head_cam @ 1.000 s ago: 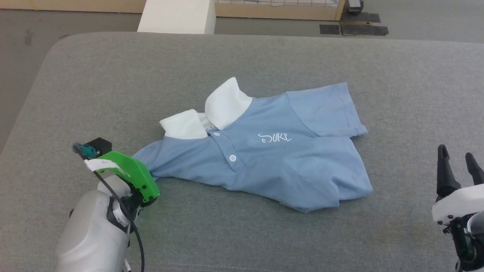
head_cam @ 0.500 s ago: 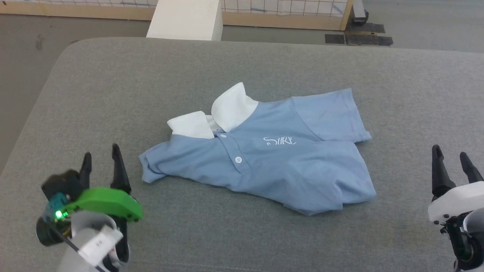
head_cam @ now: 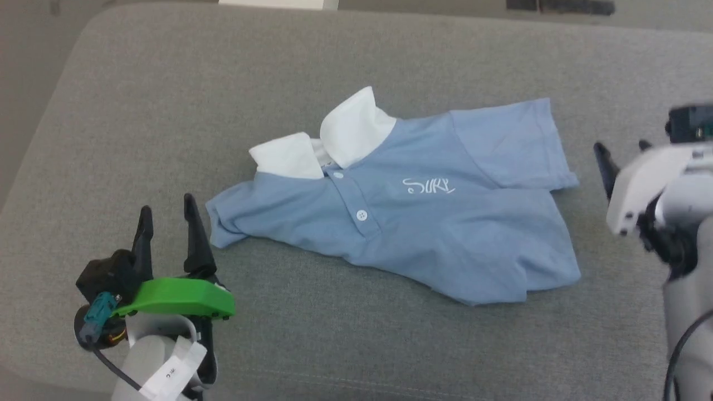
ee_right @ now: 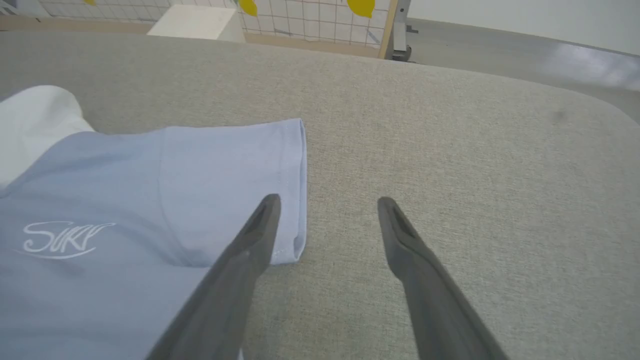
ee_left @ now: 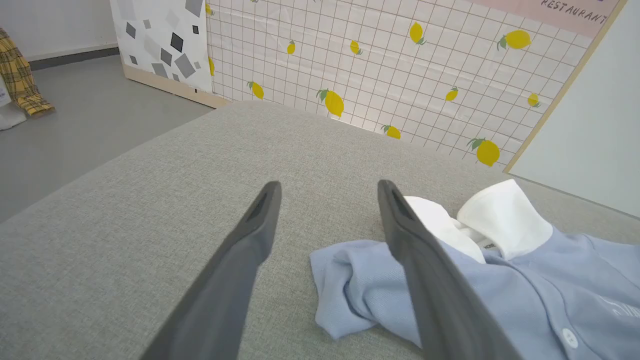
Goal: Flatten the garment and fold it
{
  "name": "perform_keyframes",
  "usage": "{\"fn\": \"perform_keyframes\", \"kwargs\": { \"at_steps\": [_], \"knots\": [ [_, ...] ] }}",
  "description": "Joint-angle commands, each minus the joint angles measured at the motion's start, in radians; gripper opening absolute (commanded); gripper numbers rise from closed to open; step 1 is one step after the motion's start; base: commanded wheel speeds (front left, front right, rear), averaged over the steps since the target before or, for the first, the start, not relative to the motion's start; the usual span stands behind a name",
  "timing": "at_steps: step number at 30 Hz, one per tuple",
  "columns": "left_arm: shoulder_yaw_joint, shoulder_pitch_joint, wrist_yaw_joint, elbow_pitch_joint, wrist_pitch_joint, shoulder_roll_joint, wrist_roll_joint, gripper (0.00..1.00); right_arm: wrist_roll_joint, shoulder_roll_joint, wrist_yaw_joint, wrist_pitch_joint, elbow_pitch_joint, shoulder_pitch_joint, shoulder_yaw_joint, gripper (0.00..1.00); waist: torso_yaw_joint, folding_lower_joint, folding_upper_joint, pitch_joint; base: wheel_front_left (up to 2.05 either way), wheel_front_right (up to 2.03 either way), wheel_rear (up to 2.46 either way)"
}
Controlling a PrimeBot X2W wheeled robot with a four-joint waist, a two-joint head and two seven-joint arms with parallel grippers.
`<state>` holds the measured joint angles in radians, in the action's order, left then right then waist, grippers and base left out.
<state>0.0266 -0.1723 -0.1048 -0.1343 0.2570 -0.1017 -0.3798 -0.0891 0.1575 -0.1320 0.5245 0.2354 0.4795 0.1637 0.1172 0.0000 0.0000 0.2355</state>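
Observation:
The garment (head_cam: 423, 223), a light blue polo shirt with a white collar and white script on the chest, lies face up on the grey cushioned surface (head_cam: 167, 111), collar toward the far left. Its left sleeve is bunched and its lower hem rumpled. My left gripper (head_cam: 167, 203) stands open just left of the bunched sleeve (ee_left: 345, 290), holding nothing. My right gripper (head_cam: 621, 147) is open beside the flat right sleeve (ee_right: 235, 185), well above the surface. In the right wrist view the gripper (ee_right: 327, 200) has its left finger over the sleeve's corner.
The grey cushioned surface (ee_right: 450, 150) has rounded corners and drops to the floor at the left. A lemon-patterned grid panel (ee_left: 400, 65) and a white block (ee_right: 195, 22) stand beyond its far edge.
My left gripper has let go of the left sleeve, opened and drawn back to the left. My right gripper has moved up beside the right sleeve. The head camera has tilted down.

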Motion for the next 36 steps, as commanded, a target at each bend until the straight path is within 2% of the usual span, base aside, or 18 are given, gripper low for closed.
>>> {"fn": "perform_keyframes", "kwargs": {
  "at_steps": [1,4,10,17,20,21,22,23,27,32,36],
  "knots": [
    [0.0,-0.022,0.011,0.006,0.005,0.009,0.021,1.0,0.011,0.025,0.001,0.034,0.024,0.058,-0.019,1.0,0.036,0.0,0.0,0.08,0.0,0.0,0.0],
    [0.008,-0.061,0.028,0.016,0.005,0.025,0.042,1.0,0.034,0.082,0.001,0.104,0.089,0.177,-0.064,1.0,0.068,0.0,0.0,0.142,0.0,0.0,0.0],
    [0.022,-0.105,0.047,0.017,0.005,0.043,0.063,1.0,0.052,0.132,0.001,0.2,0.188,0.302,-0.162,1.0,0.119,0.0,0.0,0.227,0.0,0.0,0.0],
    [0.023,-0.113,0.053,-0.002,0.005,0.05,0.06,1.0,0.006,0.164,0.001,0.298,0.274,0.315,-0.288,1.0,0.137,0.0,0.0,0.244,0.0,0.0,0.0],
    [0.019,-0.112,0.053,-0.011,0.005,0.051,0.056,1.0,-0.043,0.166,0.001,0.356,0.292,0.3,-0.306,1.0,0.133,0.0,0.0,0.235,0.0,0.0,0.0],
    [0.019,-0.112,0.051,-0.013,0.005,0.051,0.054,1.0,-0.055,0.168,0.001,0.379,0.293,0.295,-0.31,0.43,0.129,0.0,0.0,0.231,0.0,0.0,0.0],
    [0.019,-0.113,0.05,-0.014,0.005,0.051,0.052,1.0,-0.066,0.171,0.001,0.388,0.291,0.291,-0.311,0.18,0.127,0.0,0.0,0.226,0.0,0.0,0.0],
    [0.019,-0.113,0.049,-0.015,0.005,0.051,0.051,1.0,-0.08,0.174,0.001,0.387,0.287,0.288,-0.302,0.0,0.123,0.0,0.0,0.218,0.0,0.0,0.0],
    [0.02,-0.109,0.048,-0.024,0.005,0.051,0.052,1.0,-0.106,0.182,0.001,0.348,0.265,0.279,-0.24,0.0,0.104,0.0,0.0,0.184,0.0,0.0,0.0],
    [0.015,-0.095,0.055,-0.038,0.005,0.051,0.063,1.0,-0.113,0.183,0.001,0.264,0.222,0.261,-0.114,0.0,0.071,0.0,0.0,0.129,0.0,0.0,0.0],
    [0.005,-0.081,0.062,-0.051,0.005,0.051,0.072,1.0,-0.108,0.215,0.001,0.24,0.189,0.205,-0.003,0.0,0.044,0.0,0.0,0.089,0.0,0.0,0.0]
  ]
}}
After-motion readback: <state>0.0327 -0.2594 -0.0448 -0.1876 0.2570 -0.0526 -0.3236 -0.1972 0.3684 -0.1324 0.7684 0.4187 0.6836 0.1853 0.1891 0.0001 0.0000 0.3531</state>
